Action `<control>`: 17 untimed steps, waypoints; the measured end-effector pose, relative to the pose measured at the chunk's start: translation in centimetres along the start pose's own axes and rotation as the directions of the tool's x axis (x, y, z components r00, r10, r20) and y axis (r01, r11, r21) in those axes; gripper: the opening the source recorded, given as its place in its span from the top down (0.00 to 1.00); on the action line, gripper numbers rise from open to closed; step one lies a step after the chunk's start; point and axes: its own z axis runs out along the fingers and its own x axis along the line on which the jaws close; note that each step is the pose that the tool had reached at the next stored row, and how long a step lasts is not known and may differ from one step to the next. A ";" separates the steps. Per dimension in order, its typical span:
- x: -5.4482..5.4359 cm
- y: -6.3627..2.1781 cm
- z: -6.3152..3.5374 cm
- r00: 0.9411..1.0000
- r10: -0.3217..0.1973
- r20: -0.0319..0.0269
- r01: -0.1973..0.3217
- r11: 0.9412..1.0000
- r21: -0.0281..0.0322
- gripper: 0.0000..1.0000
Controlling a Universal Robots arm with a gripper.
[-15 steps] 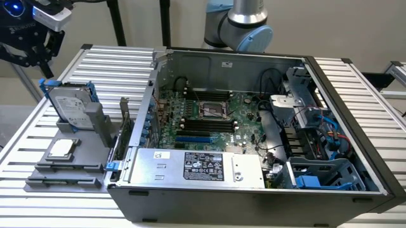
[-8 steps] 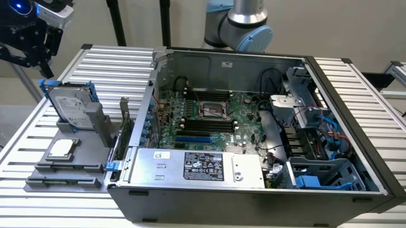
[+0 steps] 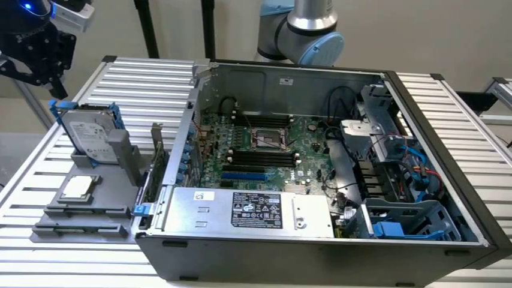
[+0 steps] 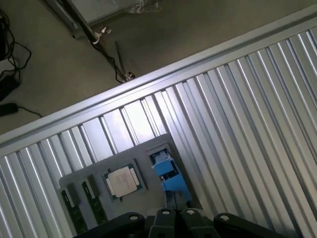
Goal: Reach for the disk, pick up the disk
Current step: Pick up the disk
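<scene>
claw (image 3: 57, 91) pressed together, empty | just above the upright disk (image 3: 86, 137) | apparently not touching

Arm (image 3: 308, 33) up at rear, gripper (image 3: 57, 89) hangs tip-down at ext. view's left, jaws closed.

On the slatted table (image 3: 136, 78), a holder (image 3: 84, 213) sits at the exterior view's left of the computer case (image 3: 320, 252). The disk (image 3: 86, 135) stands upright at the holder's far end, with the chip (image 3: 80, 187) lying flat nearer the camera. The gripper (image 3: 56, 90) hangs above the disk, seemingly just clear of it.
</scene>
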 end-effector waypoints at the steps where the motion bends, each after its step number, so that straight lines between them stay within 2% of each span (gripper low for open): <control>1: 0.0 0.00 0.00 1.000 -0.018 -0.001 0.018 1.000 0.000 0.89; 5: 0.0 0.00 0.00 0.996 -0.092 -0.003 0.092 0.996 0.000 0.89; 8: 0.0 0.00 0.00 0.989 -0.145 -0.005 0.145 0.989 0.000 0.89; 12: 0.0 0.00 0.00 0.977 -0.212 -0.007 0.212 0.977 -0.001 0.89; 17: 0.0 0.01 0.01 0.959 -0.284 -0.010 0.284 0.959 -0.001 0.89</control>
